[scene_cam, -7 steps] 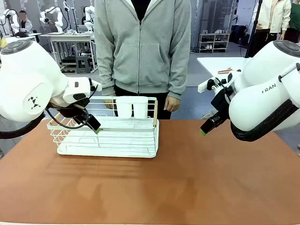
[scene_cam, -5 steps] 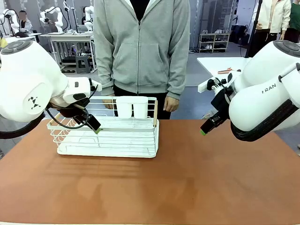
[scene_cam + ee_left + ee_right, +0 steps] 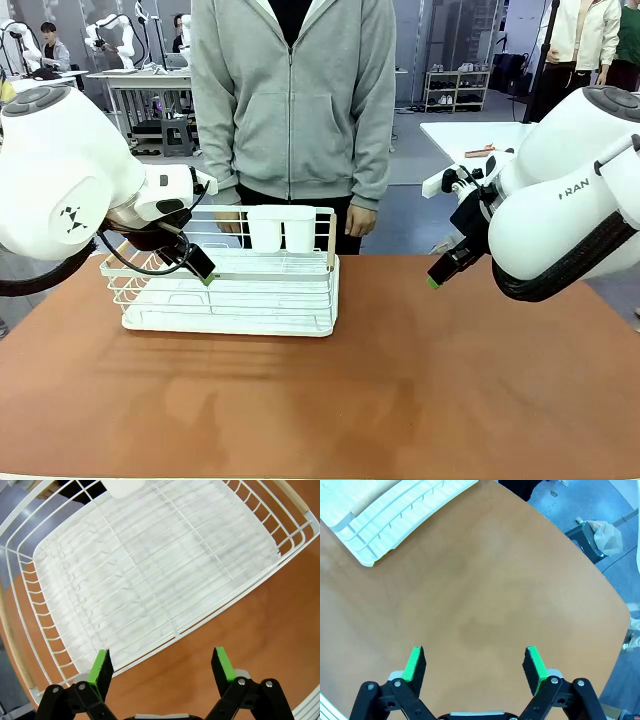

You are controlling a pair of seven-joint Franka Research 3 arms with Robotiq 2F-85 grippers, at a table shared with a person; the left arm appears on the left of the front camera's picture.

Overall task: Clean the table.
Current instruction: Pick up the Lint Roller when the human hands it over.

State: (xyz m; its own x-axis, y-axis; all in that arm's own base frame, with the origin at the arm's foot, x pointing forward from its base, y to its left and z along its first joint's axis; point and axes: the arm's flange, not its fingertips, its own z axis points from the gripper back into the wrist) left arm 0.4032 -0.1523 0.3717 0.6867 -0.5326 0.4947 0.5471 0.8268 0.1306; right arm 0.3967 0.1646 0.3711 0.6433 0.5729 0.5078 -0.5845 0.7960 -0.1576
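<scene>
While both our arms hang above the table (image 3: 420, 380), we see its reddish-brown top spread across the whole near part of the front view. It carries a white wire rack (image 3: 230, 300) on its left half, toward the far edge. Our left gripper (image 3: 162, 662) hovers over the near rim of that rack, its green-padded fingers spread wide and gripping nothing. Between them we look down on the rack's ribbed white floor and a strip of tabletop. Our right gripper (image 3: 476, 662) hangs over plain tabletop on the right side, well apart from the rack, its fingers likewise wide apart and empty. Two white cups (image 3: 282, 228) sit side by side at the rack's far rail. A person (image 3: 293, 110), dressed in grey, stands at the far side just behind the rack, with one hand (image 3: 367, 222) hanging near the rack's far right corner.
</scene>
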